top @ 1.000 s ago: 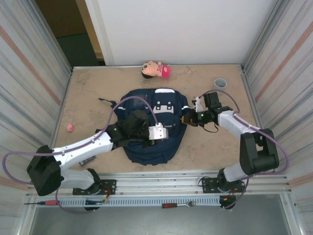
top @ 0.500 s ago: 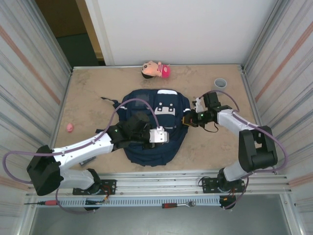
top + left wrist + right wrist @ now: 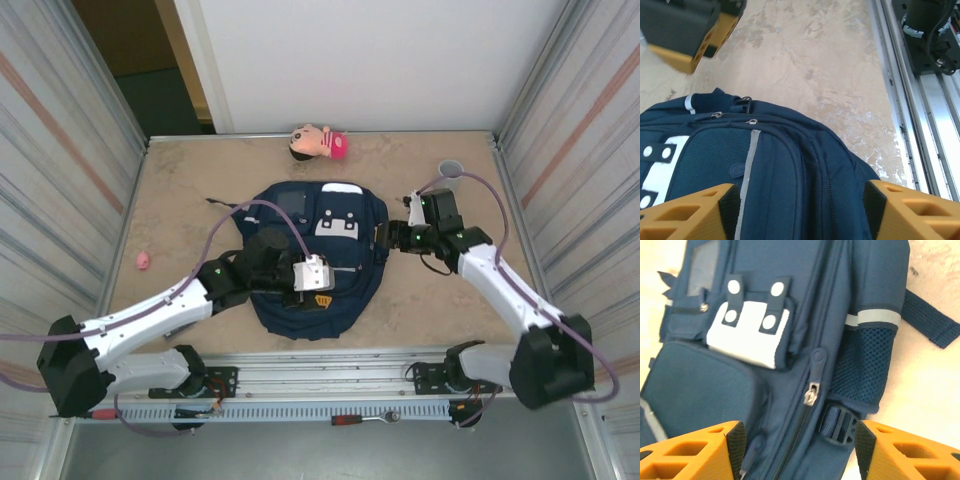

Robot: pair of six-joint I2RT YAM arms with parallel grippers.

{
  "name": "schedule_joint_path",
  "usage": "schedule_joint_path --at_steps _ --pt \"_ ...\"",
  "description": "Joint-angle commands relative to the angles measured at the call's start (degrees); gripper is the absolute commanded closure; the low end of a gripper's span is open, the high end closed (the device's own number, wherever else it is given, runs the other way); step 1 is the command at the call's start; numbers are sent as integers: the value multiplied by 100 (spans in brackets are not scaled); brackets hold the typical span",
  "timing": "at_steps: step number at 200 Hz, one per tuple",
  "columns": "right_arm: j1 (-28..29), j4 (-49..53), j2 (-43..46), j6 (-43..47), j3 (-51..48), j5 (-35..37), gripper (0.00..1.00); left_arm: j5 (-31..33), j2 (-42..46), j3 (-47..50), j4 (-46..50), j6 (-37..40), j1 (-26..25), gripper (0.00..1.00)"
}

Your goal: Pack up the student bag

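Bag: the student bag (image 3: 350,262) is lying flat, front up, mid-bench (image 3: 200,180), between the two arms.
Left pincer (image 3: 797,192): hovering over the bag's front pocket, fingers standing apart, gripping nothing.
Right pincer (image 3: 797,432): hovering over the bag's right side, fingers apart, nothing between them. The zip pull (image 3: 811,392) is sitting just ahead of the gap.
Loose items: doll head (image 3: 320,142) at the far edge, small pink object (image 3: 145,260) at left, grey cup (image 3: 451,169) at far right, all lying apart from the bag.
Zip: seemingly closed along the visible stretch; its far end is hard to read.
Step (judgement): likely opening the main zip.
Doing it well: centring the right pincer on the pull tab, not the fabric, while the left is pinning the bag against sliding.
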State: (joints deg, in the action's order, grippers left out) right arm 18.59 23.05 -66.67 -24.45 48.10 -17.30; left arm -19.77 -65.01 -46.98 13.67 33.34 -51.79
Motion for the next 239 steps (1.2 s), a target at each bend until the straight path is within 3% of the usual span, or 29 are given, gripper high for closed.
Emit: schedule_joint_path --at_steps 1,58,100,115,137,153,182,216,239 --pt "247 291 512 -347 -402 350 40 505 -17 183 199 190 35 31" --pt "1015 -270 856 -814 -1095 363 40 1320 -670 73 496 341 159 23" --pt "1276 -380 771 -878 -1169 545 39 2015 -806 227 292 395 166 28" --pt "1296 -468 830 -944 -1220 578 39 1938 -829 182 282 392 165 29" --pt "1335 -727 951 -1228 -1361 462 39 1329 -690 121 243 268 165 29" --pt "1471 -654 963 -1402 -1331 559 39 1060 -519 76 68 -36 158 25" --pt "1909 -398 963 -1921 -1200 808 38 1095 -301 124 -519 -601 178 21" --pt "2579 -280 628 -2418 -1082 1297 38 1407 -342 -71 -405 -1081 188 19" --pt "2739 -317 146 -2671 -980 1408 37 1622 -423 -276 -296 -1472 191 18"
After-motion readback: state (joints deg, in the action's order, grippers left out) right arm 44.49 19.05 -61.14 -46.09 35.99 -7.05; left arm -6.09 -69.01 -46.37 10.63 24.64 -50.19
